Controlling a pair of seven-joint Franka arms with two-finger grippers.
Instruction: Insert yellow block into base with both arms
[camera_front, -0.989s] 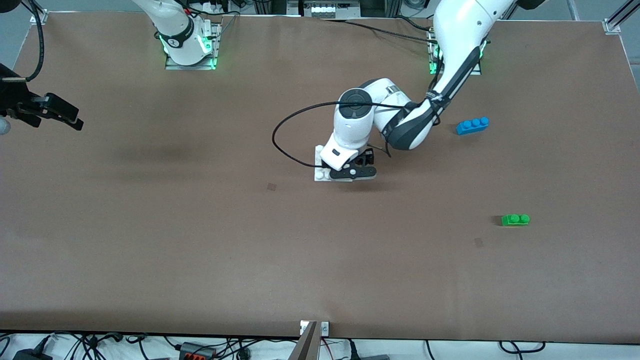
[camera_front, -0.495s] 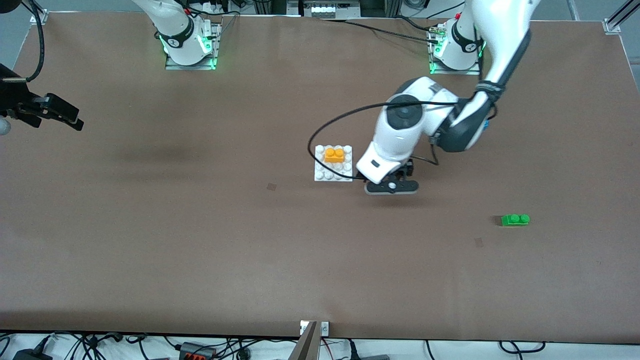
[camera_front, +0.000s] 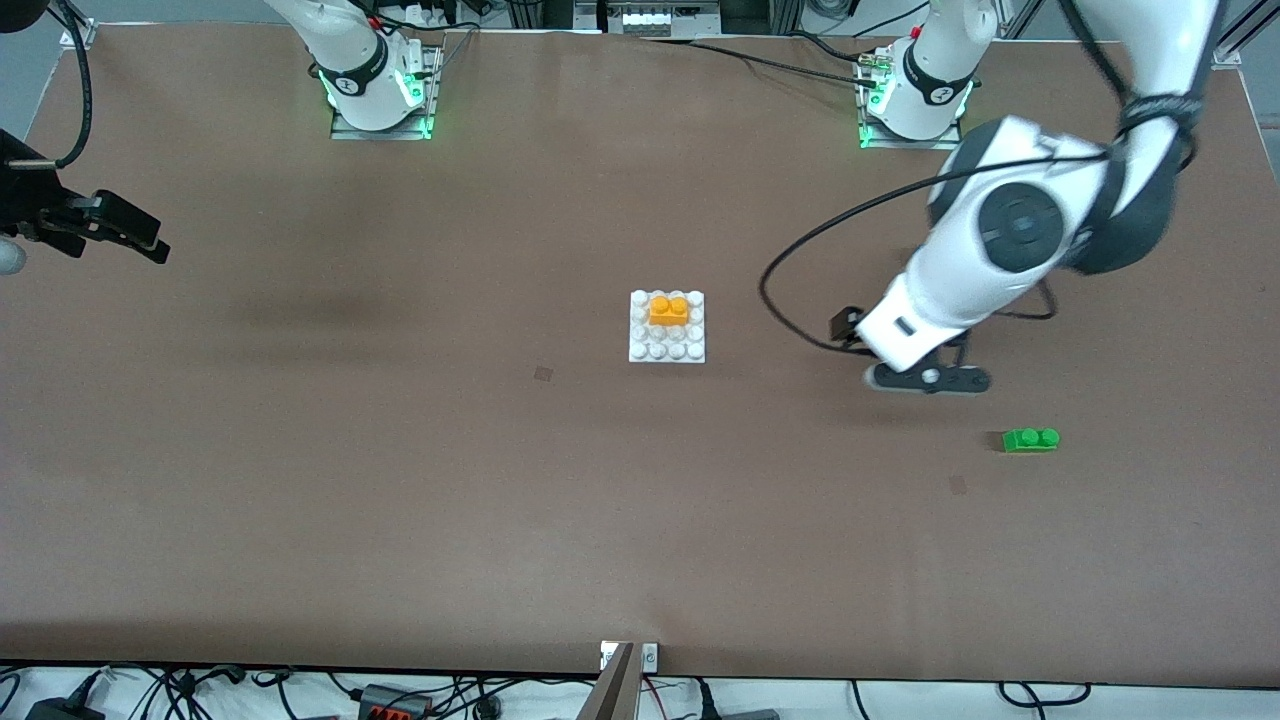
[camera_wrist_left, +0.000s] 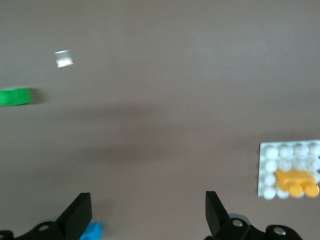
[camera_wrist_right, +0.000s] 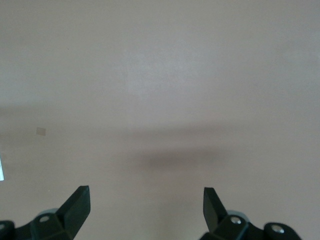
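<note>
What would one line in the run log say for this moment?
yellow block: seated on base | left gripper: open, over bare table beside base | right gripper: open, waiting at right arm's end | green brick: untouched

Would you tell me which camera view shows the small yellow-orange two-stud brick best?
The front view: the yellow-orange two-stud brick sits sharp on the white studded base plate. The left wrist view shows it blurred; the right wrist view misses it.

A small yellow-orange plastic brick sits on a flat white square studded plate patterned with rows of round studs. The flat counter is plain brown. A small two-stud plastic brick is bright green.
</note>
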